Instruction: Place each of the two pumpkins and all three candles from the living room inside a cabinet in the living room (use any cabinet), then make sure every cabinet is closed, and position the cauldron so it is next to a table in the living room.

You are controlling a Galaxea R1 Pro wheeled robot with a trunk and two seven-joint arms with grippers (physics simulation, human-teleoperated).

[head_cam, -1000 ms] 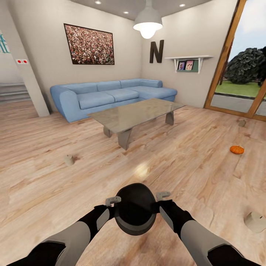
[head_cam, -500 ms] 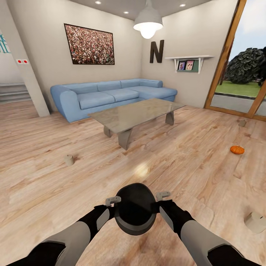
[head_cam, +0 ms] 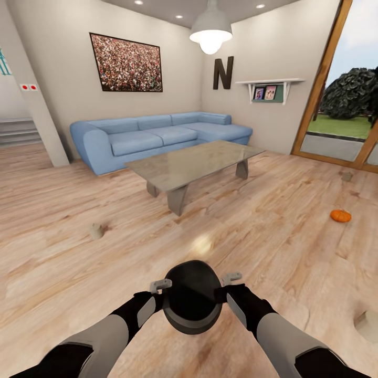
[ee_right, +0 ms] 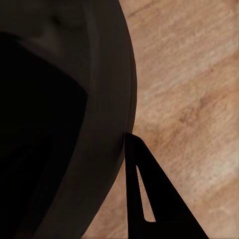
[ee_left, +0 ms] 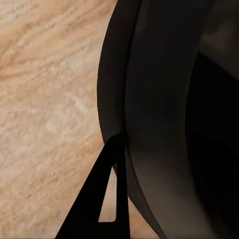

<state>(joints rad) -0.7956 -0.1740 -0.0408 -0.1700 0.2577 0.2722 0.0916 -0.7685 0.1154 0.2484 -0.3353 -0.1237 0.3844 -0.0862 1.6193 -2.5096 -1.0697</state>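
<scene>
While both arms are reaching forward over the wood floor (head_cam: 262, 236), the left gripper (head_cam: 160, 286) and right gripper (head_cam: 231, 277) are each clamping the rim of the black cauldron (head_cam: 192, 296) between them. The table (head_cam: 194, 163) is standing well ahead, before the blue sofa (head_cam: 152, 137). 1 pumpkin (head_cam: 340, 216) is lying far right; 3 candles (head_cam: 95, 231) (head_cam: 346, 177) (head_cam: 367, 325) are sitting scattered.

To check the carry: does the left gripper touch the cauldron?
Touching. In the left wrist view a finger lies against the cauldron wall with no gap.
</scene>
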